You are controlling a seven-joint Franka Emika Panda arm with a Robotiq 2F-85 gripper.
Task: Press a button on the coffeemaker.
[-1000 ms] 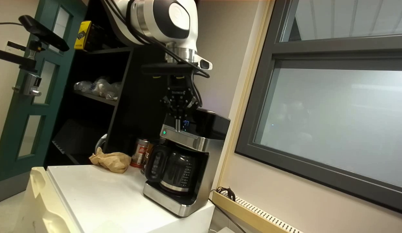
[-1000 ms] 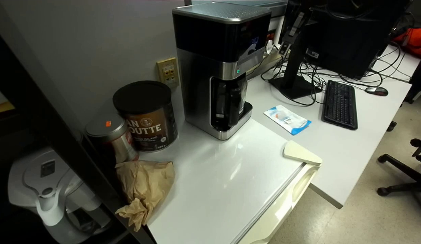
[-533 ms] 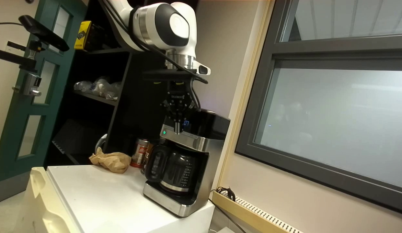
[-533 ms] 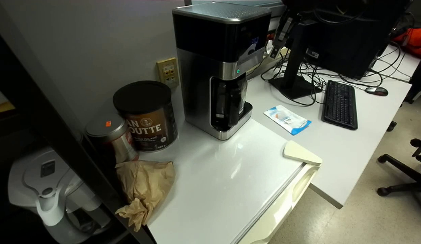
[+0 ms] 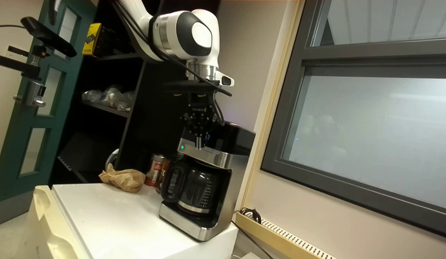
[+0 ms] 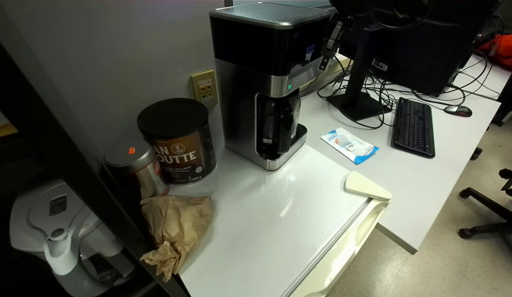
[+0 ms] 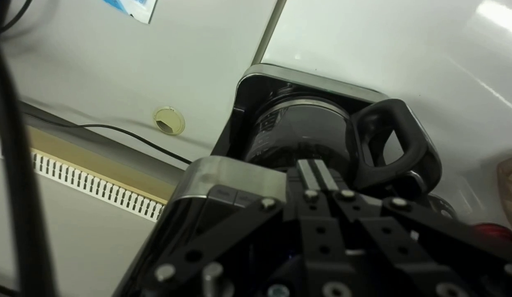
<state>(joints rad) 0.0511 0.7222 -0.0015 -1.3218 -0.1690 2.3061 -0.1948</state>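
The black and silver coffeemaker (image 5: 240, 140) stands upright on a white surface; it also shows in an exterior view (image 6: 251, 53) and in the wrist view (image 7: 235, 177). Its control strip has a small lit green light (image 6: 289, 86) and a bluish display (image 6: 309, 51). Some grey buttons (image 7: 222, 193) show in the wrist view; the rest are hidden behind my gripper. The dark glass carafe (image 5: 197, 190) sits inside. My gripper (image 5: 198, 144) is shut and empty, pointing down in front of the control strip (image 5: 212, 154). I cannot tell whether the fingertips (image 7: 315, 175) touch it.
A red-silver can (image 6: 134, 165), a large brown can (image 6: 177, 140) and a crumpled paper bag (image 6: 177, 231) stand beside the coffeemaker. A desk with a monitor (image 6: 404, 49), cables, keyboard (image 6: 413, 126) and a packet (image 6: 350, 144) adjoins. A wall lies behind.
My gripper has moved down and closer to the coffeemaker's front panel. It stays shut. The coffeemaker has not moved.
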